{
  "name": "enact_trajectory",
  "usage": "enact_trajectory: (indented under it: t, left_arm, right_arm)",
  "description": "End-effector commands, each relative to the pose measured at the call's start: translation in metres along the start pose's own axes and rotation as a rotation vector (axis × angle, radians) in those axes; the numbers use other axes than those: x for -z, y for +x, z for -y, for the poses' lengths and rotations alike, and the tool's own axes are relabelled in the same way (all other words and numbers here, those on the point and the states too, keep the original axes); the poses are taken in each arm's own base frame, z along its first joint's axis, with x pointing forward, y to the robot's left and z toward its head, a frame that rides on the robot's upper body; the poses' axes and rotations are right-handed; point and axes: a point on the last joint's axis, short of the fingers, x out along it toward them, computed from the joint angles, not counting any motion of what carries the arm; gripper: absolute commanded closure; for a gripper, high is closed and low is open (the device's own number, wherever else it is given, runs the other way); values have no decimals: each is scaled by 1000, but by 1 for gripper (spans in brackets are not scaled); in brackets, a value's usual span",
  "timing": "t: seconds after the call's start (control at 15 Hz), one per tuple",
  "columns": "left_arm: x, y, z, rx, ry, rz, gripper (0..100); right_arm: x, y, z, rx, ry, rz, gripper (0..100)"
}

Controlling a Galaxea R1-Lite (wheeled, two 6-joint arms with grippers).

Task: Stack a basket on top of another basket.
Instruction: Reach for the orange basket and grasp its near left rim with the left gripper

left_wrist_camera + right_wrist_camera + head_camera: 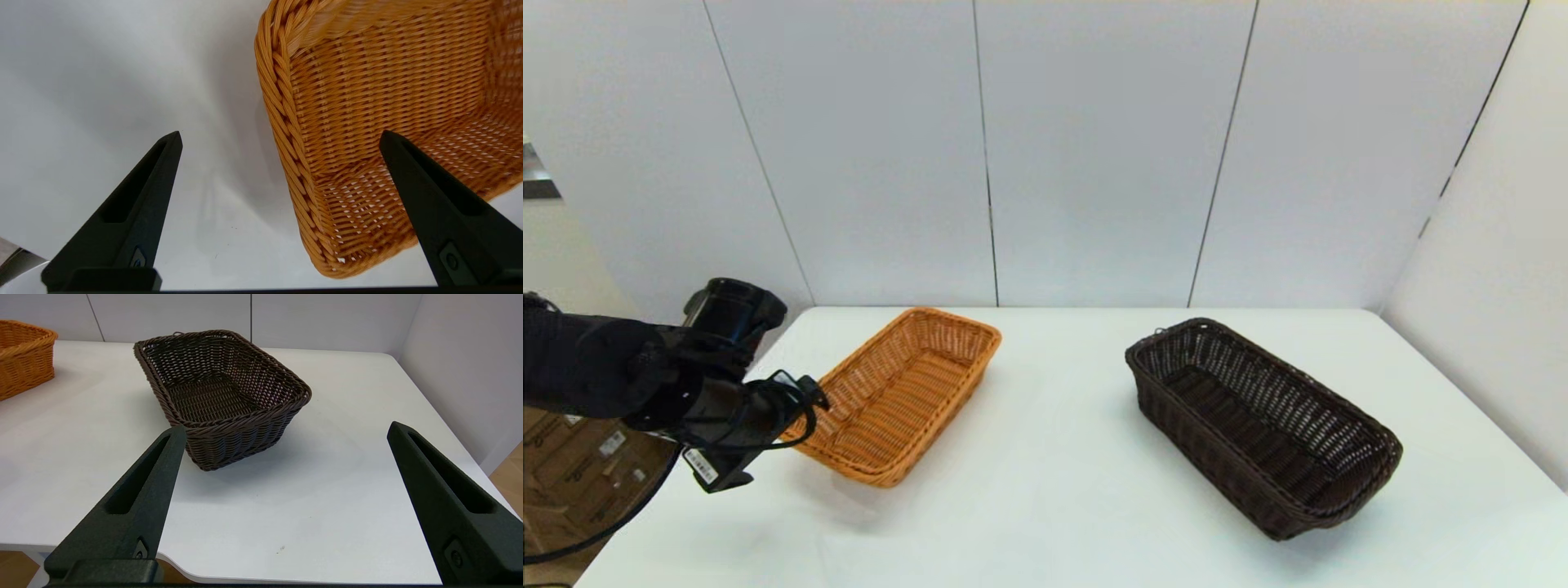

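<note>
The left gripper (pixel 280 136) is open wide, with the orange basket's (pixel 905 392) rim between its fingers, at the left of the frame. The dark basket (pixel 1258 425) sits at the right on the white bench (pixel 1054 490). The right gripper (pixel 286 428) is open wide, near the bench edge.

Probably a lab test cell: white table (pixel 1062 490), plain grey wall panels (pixel 1094 147).
</note>
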Motion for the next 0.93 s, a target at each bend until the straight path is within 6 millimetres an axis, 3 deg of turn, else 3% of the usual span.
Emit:
enact_trajectory:
  t: [0.07, 0.53, 0.93]
  left_arm:
    - [6, 25, 6, -54, 5, -44, 0]
    - [10, 58, 10, -80, 0, -164, 0]
    - [12, 67, 10, -93, -13, -192, 0]
  right_arm:
    - [1, 0, 0, -2, -1, -1, 0]
    - [0, 0, 0, 0, 1, 1, 0]
    - [1, 0, 0, 0, 1, -1, 0]
